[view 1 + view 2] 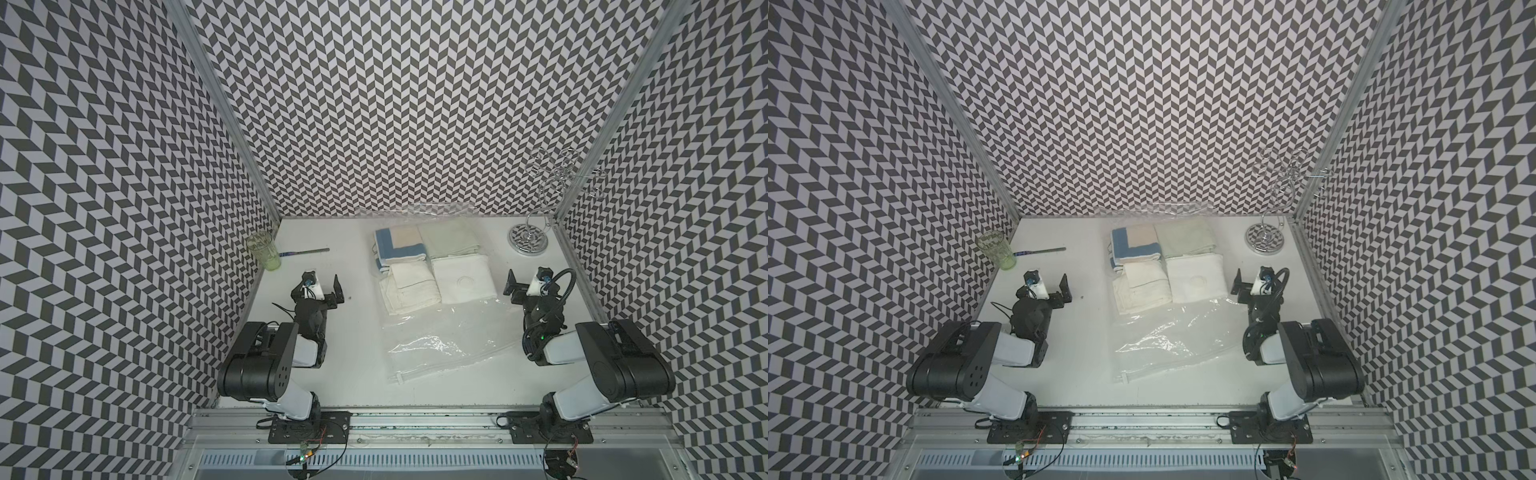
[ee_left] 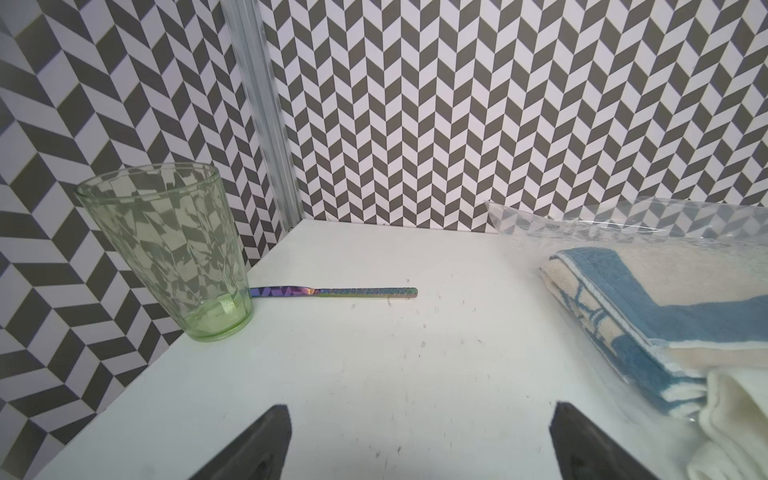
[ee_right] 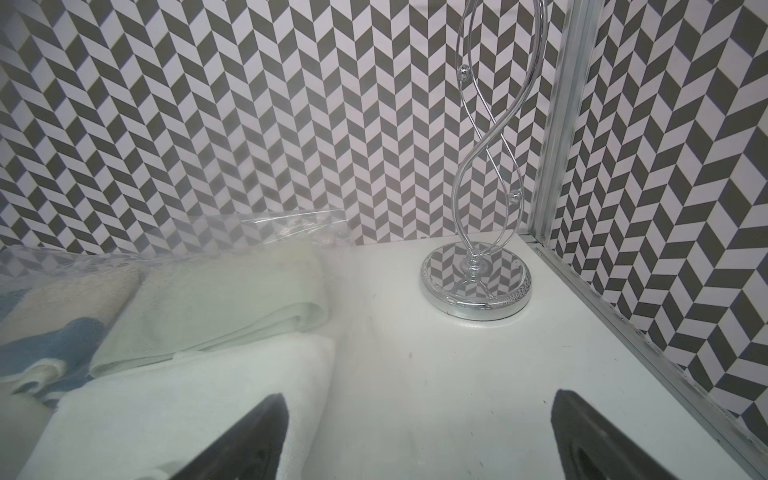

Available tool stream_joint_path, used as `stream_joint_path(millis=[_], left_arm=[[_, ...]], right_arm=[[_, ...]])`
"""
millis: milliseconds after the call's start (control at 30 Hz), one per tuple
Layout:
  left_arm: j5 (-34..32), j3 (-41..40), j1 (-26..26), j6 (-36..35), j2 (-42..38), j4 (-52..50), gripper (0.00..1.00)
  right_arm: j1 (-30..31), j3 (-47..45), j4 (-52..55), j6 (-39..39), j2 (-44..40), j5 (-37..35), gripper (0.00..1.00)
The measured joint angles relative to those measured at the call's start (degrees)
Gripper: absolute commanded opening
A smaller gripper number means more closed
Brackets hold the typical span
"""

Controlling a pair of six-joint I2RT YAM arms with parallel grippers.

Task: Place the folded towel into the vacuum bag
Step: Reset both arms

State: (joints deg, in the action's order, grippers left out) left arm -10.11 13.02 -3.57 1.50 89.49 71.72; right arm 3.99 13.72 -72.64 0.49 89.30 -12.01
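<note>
1 white table [image 1: 332, 374]. 1 vacuum bag [image 1: 440, 345] mid-table, zip strip toward the near edge. 4 folded towels in its far half, two by two: blue-beige towel [image 1: 399, 246], green towel [image 1: 449, 241], cream towel [image 1: 409, 286], white towel [image 1: 461, 279]. 2 grippers: left gripper [image 2: 419, 411], right gripper [image 3: 419, 397], jaws wide, empty. Far-right corner: 1 wire stand [image 1: 528, 240]. Left edge: 1 green glass [image 1: 262, 253], 1 knife [image 1: 305, 252]

Walls [image 1: 374, 104]: grey-white chevron. Tabletop [image 1: 353, 345]: white. Ahead of black left jaws: pale green glass [image 2: 166, 249], iridescent purple-green knife [image 2: 332, 292], blue-and-beige towel [image 2: 665, 299]. Ahead of black right jaws: mint towel [image 3: 216, 307], white towel [image 3: 187, 407], chrome stand [image 3: 476, 286]. Vacuum bag [image 1: 440, 345]: clear.
</note>
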Motion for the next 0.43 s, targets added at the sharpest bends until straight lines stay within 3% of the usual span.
stream_joint_path(millis=[433], left_arm=[[-3.5,0.0,-1.3,-1.4,0.0,2.2,1.00]], right_arm=[[0.0,0.0,-1.1,0.0,0.0,0.0,0.99]])
